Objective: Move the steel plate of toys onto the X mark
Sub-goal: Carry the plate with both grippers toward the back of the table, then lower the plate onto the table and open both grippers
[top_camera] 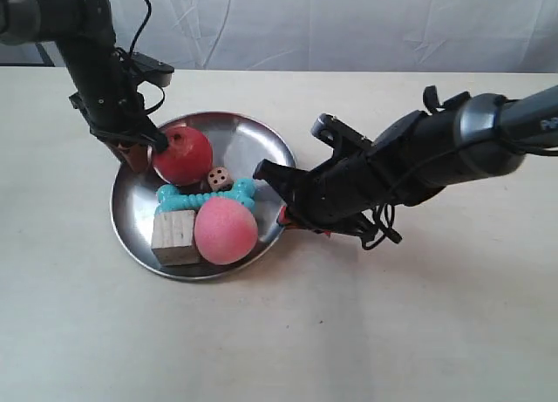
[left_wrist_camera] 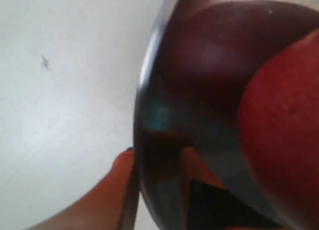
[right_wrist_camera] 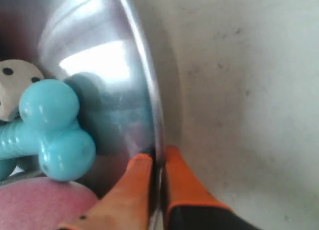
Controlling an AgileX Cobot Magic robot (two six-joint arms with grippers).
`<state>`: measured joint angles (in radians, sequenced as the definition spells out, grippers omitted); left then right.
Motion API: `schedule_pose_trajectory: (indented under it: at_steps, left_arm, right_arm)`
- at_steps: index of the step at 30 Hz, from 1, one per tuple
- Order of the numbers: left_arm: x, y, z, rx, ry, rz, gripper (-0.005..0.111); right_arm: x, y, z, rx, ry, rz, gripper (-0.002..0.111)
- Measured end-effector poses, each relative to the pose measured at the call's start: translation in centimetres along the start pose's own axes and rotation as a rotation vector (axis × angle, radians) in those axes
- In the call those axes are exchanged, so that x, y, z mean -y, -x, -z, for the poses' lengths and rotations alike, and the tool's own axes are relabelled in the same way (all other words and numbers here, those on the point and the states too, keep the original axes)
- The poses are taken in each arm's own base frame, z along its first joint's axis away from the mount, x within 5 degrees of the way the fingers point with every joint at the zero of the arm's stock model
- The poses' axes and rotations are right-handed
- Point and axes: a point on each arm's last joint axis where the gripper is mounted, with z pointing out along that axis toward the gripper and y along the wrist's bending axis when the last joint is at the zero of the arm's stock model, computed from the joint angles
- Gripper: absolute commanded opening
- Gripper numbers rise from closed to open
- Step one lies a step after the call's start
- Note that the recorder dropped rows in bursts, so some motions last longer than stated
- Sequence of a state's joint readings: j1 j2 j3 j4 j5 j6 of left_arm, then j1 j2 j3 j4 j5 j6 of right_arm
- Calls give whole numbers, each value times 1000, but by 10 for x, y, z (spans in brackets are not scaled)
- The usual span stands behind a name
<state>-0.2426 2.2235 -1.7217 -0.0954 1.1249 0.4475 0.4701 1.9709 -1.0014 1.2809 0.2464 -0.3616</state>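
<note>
Steel plate (top_camera: 235, 139) of toys (top_camera: 225, 230) sits between left claw (left_wrist_camera: 157, 162) and right claw (right_wrist_camera: 157, 160), each clenched on opposite rim edges, likely to carry it level toward the X mark (left_wrist_camera: 45, 63).

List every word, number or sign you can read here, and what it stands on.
No readable words or numbers.
On the die: dark dots, no digits.
On the tabletop: small dark pen mark, too faint to read.
On the arm at the exterior view's right: pale marking, cut off and blurred.
</note>
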Motion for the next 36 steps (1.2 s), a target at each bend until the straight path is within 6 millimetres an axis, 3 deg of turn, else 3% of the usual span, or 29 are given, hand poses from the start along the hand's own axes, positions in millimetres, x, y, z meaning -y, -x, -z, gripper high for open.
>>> schedule_pose_trajectory:
  at_steps: [6,17,19,25,36]
  left_arm:
    - [-13,1,-12,-67,26,14,0]
    - [-14,0,-14,-83,39,38,2]
    - [-14,1,-14,-82,34,40,7]
    - [-14,1,-15,-81,31,65,35]
    - [-7,3,-15,-68,-3,93,53]
  right_arm:
    - [-4,16,-28,1,-18,63,-1]
    - [-7,23,-30,-25,-66,122,-1]
    - [-7,23,-30,-30,-68,121,3]
    - [-8,23,-30,-42,-72,156,31]
    - [-10,21,-28,-66,-73,180,31]
